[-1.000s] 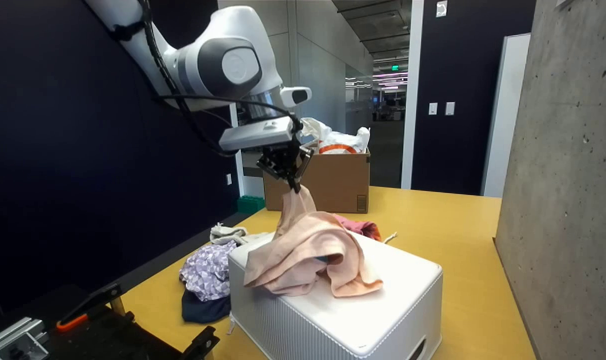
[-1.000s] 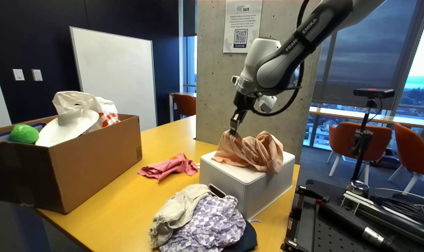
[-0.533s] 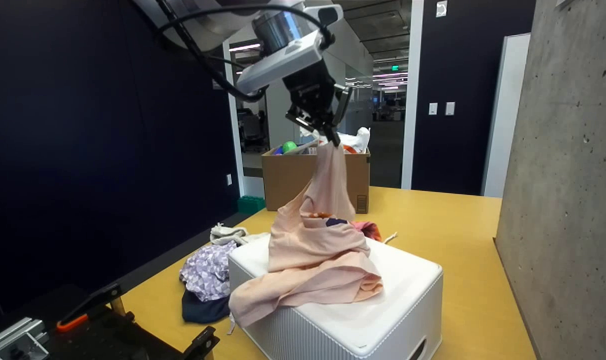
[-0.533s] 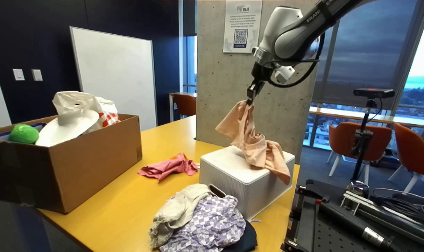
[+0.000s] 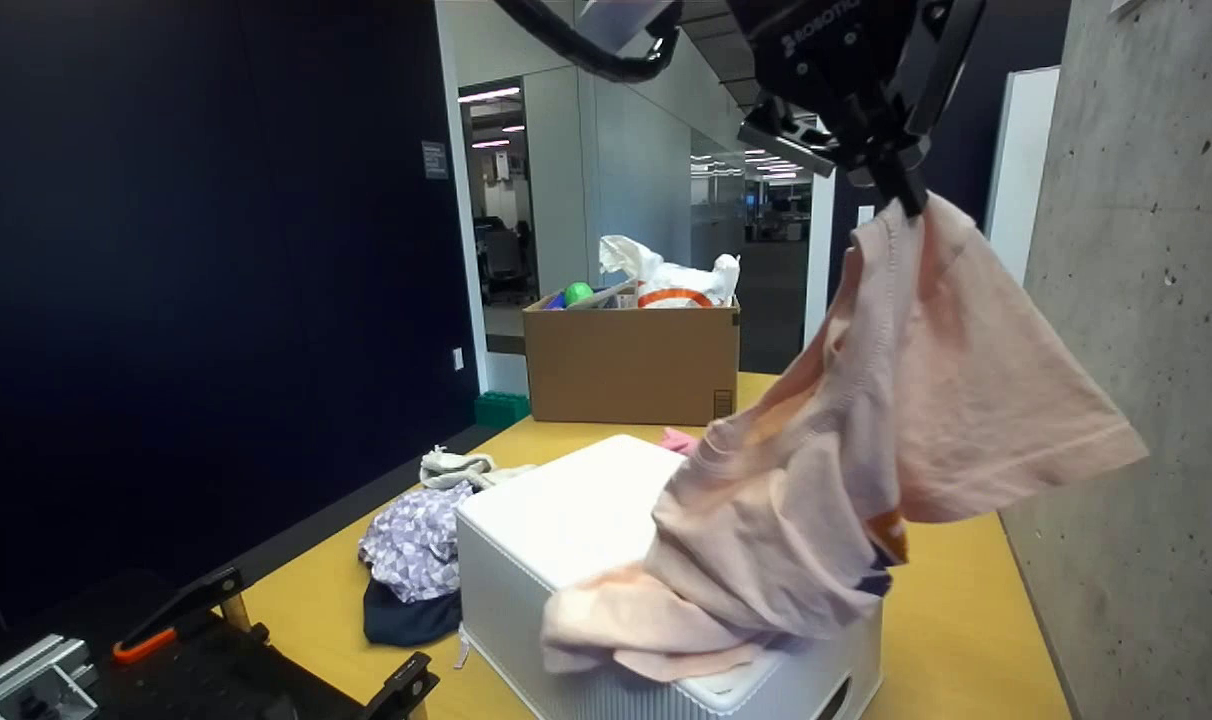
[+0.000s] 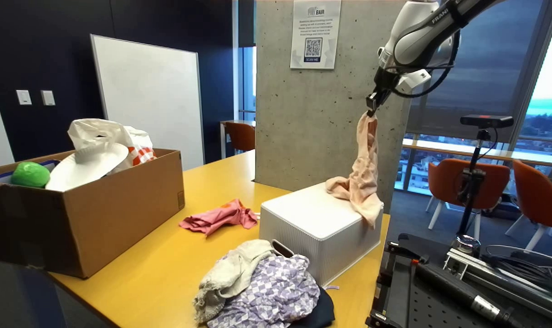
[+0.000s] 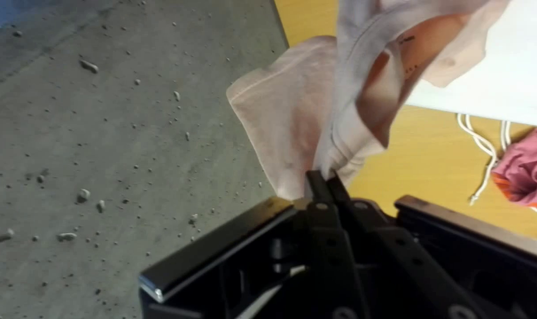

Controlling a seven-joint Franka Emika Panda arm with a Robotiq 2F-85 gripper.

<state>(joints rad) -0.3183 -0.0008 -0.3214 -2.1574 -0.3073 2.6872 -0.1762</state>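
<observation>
I worry that, past the clothes [image 5: 416, 545] at the table's [image 5: 951, 600] left edge, the white box [image 5: 576, 505] could snag the shirt [image 5: 796, 520] half-draped on it, tugging its small pinched fold loose. The arm [image 6: 415, 43] reaches in high, its pincer [image 5: 909, 205] clamped on the shirt, angled down toward the right edge.

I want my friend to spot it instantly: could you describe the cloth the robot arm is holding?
Start at the yellow table and find the ribbed white box standing on it. Over the box hangs a pale peach cloth, its top pinched in the black gripper. The checked purple cloth and the deeper pink cloth lie beside the box; only the peach one is held up.
</observation>
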